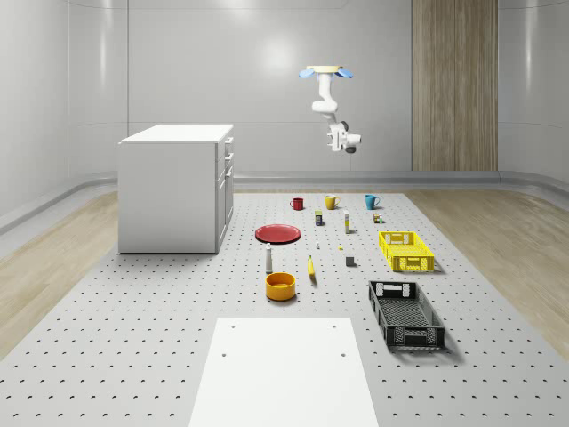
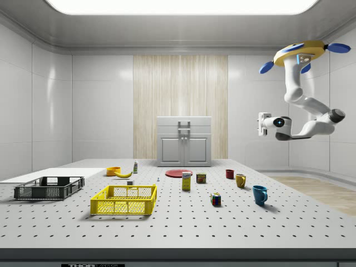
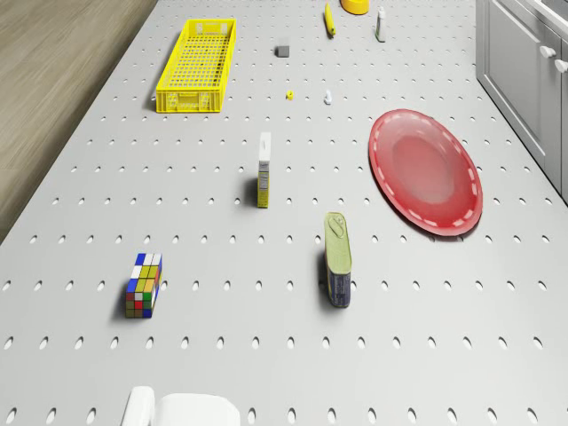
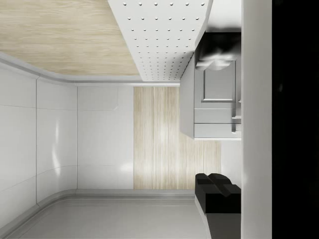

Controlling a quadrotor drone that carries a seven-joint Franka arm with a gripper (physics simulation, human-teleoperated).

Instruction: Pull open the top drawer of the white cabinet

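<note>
The white cabinet (image 1: 169, 187) stands on the perforated mat at the whole-scene view's left. Its drawer front faces the drone. The top drawer (image 2: 184, 122) is closed, with a small handle; it also appears in the wrist view (image 4: 214, 130). The drone (image 1: 326, 73) hovers high over the far part of the mat, above the row of mugs and well away from the cabinet. The arm hangs below it. My gripper (image 2: 260, 123) is open and holds nothing. It points at the cabinet front from about drawer height, far from the handle, with a dark fingertip (image 4: 219, 196) in the wrist view.
Between drone and cabinet lie a red plate (image 3: 426, 169), a can (image 3: 337, 257), a small box (image 3: 264, 169) and a Rubik's cube (image 3: 143, 284). A yellow crate (image 1: 406, 250), a black crate (image 1: 405, 314), an orange bowl (image 1: 280, 286) and three mugs (image 1: 332, 202) also sit on the mat.
</note>
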